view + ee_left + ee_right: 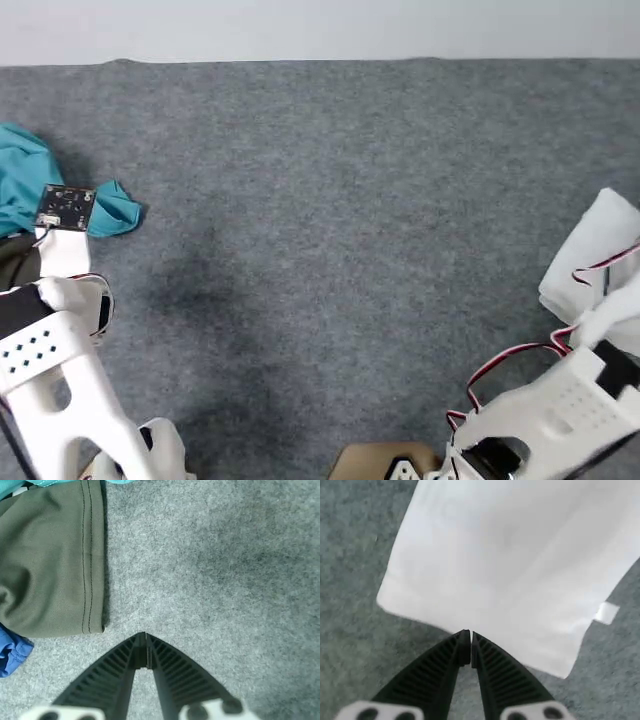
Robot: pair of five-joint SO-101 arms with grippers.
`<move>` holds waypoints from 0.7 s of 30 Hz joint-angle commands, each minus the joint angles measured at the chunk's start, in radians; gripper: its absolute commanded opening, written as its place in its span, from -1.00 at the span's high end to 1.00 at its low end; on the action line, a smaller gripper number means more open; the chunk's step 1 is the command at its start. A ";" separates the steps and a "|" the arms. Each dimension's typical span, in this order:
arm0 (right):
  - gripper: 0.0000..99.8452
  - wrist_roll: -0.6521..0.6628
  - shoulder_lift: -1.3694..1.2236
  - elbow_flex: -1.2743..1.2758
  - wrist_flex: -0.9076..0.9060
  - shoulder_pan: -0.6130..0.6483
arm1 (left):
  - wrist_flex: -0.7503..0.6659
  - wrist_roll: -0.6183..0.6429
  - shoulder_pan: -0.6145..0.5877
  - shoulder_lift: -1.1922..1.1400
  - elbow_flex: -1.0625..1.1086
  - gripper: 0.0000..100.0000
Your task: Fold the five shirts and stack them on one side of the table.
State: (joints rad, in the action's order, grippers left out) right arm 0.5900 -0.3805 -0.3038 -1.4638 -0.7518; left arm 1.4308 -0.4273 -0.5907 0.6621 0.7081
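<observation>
Right gripper (471, 647): ribbed black jaws together, clamped on nothing you can see. Its tips sit at the near hem of the white shirt (520, 555), possibly brushing it, which is hard to tell.
White shirt: at the right edge of the grey mat (330, 200), which has a felt-like nap. It is a smooth flat oblong with crisp edges and a small tag at one corner. It lies straight ahead of that claw, long axis running away from it.
Left gripper (146, 650): jaws together, empty, over bare mat by its left edge.
Olive shirt (50, 565): just beside that claw, off to one side. Matte weave, with a double-stitched hem running along the claw's line.
Teal shirt (20, 180): bunched at the mat's left edge, touching the olive shirt.
Blue cloth (12, 652): crumpled, touching the olive shirt's edge.
Nearer arm: left, for the unfolded heap. You will likely need to part the claw and shift sideways onto the olive hem.
</observation>
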 commanded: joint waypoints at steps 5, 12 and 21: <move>0.98 0.000 0.041 -0.014 0.059 -0.027 | 0.009 -0.006 0.000 0.025 -0.018 0.99; 0.98 -0.006 0.068 -0.011 -0.044 -0.027 | 0.043 -0.003 0.000 0.025 -0.053 0.99; 0.98 -0.011 0.189 -0.011 -0.217 -0.025 | 0.152 0.003 0.000 0.025 -0.193 0.99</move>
State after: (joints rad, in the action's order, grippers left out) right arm 0.5900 -0.2931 -0.3038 -1.6264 -0.7687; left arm 1.5351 -0.4273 -0.5907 0.6621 0.6022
